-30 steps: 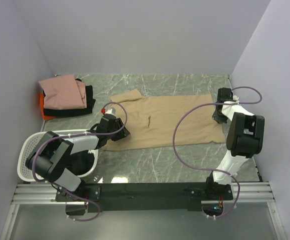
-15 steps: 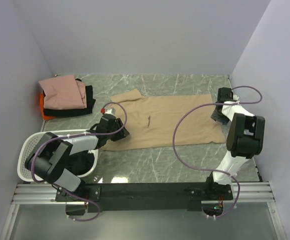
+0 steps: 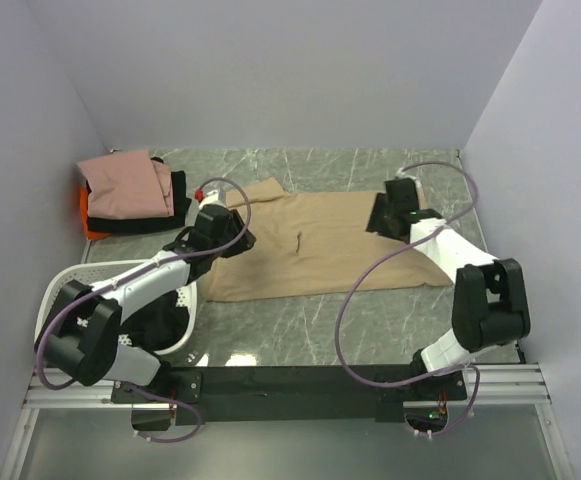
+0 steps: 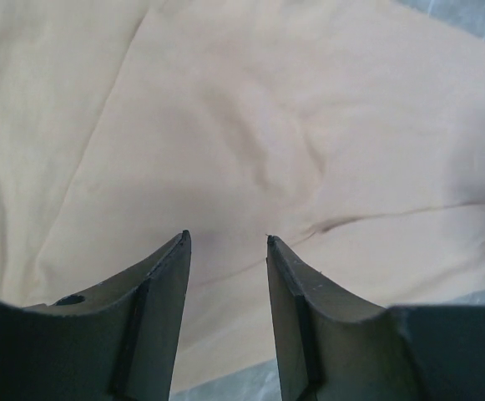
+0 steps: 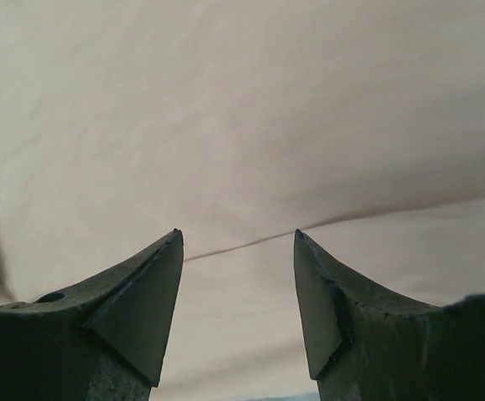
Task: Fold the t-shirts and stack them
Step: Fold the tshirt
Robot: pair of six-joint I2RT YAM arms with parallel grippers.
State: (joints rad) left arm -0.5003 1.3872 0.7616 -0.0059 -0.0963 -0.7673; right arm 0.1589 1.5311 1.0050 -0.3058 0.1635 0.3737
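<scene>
T-shirt (image 3: 320,250) centre, stack (image 3: 130,195) far left — basket (image 3: 90,270) before it

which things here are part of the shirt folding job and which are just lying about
Part of the job:
tan-beige t-shirt, spread flat mid-table
folded dusty pink shirt, top of the far-left pile
black shirt beneath it
orange shirt at the bottom
white perforated plastic basket, near left

Just lying about:
grey marbled tabletop, only the work surface

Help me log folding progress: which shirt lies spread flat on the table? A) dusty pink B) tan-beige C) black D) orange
B: the tan-beige t-shirt lies unfolded mid-table, while the other colours sit in the stack at the far left.
</scene>
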